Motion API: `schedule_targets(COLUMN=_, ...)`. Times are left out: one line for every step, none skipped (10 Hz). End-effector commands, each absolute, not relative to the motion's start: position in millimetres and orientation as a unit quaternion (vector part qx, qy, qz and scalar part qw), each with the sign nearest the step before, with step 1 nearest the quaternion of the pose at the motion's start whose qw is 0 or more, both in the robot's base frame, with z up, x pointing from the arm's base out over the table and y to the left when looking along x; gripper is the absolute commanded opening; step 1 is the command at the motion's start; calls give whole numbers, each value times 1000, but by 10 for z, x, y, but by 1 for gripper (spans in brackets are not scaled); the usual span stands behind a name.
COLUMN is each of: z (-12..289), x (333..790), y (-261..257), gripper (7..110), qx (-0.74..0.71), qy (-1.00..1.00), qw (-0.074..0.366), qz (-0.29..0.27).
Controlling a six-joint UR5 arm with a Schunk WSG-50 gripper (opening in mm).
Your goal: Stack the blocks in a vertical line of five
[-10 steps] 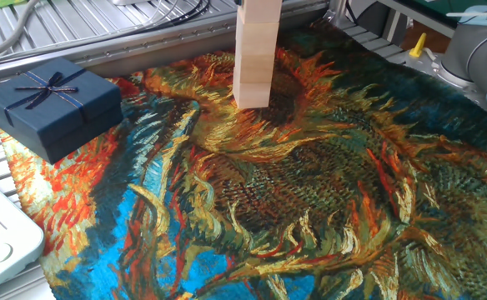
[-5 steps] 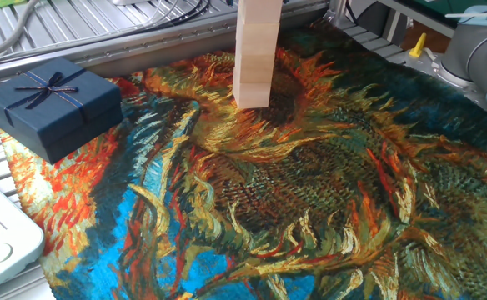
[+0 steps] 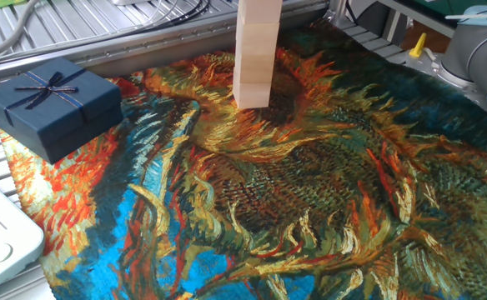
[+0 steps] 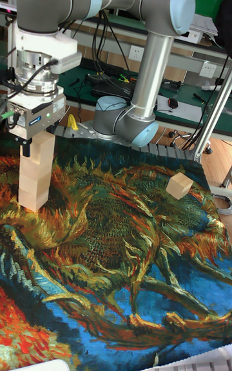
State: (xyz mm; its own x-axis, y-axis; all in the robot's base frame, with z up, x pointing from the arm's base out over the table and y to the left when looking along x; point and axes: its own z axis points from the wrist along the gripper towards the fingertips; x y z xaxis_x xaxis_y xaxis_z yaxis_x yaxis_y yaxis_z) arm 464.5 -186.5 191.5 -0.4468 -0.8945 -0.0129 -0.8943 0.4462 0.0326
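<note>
- A stack of blocks (image 4: 35, 174) stands on the sunflower-patterned cloth (image 4: 116, 268), near its far left edge in the tall fixed view; its long axis runs straight up from the cloth.
- In the tall fixed view four pale cubes can be counted in the column, the top one partly hidden by the gripper (the seams between cubes show as thin lines).
- The column looks upright, though the upper cubes sit slightly offset from the lower ones.
- In the fixed view the same stack (image 3: 254, 54) rises out of the top of the picture, so only its lower cubes show, with a corner edge turned toward the camera.
- The gripper (image 4: 33, 141) is at the top of the stack, one dark finger (image 4: 26, 149) showing along the left side of the top cube; whether the fingers press on the cube or stand off it cannot be told.
- A loose block (image 4: 180, 185) lies alone on the cloth well to the right of the stack, turned at an angle to the cloth's edges.
- A dark blue gift box (image 3: 50, 104) with a ribbon bow sits at the cloth's left edge in the fixed view, well apart from the stack.
</note>
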Motion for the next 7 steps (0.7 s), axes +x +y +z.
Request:
schedule_targets(z=1983, x=4693, y=-1841, gripper=88, qx=510, qy=-860, qw=-3, qz=-16)
schedule_targets(z=2001, x=4670, y=-1799, gripper=88, qx=505, qy=-863, qw=-2, qz=-23)
schedule_targets(z=2028, x=4659, y=-1793, gripper=88, qx=503, qy=-864, qw=2, qz=-26)
schedule_targets(z=2056, x=4654, y=-1793, gripper=88, qx=503, qy=-864, qw=5, qz=-28)
schedule_targets(z=2091, x=4658, y=-1803, gripper=88, qx=503, qy=-864, qw=7, qz=-29)
schedule_targets(z=2120, x=4664, y=-1814, gripper=88, qx=503, qy=-864, qw=9, qz=-29)
schedule_targets(z=2151, x=4668, y=-1823, gripper=88, qx=501, qy=-865, qw=9, qz=-29)
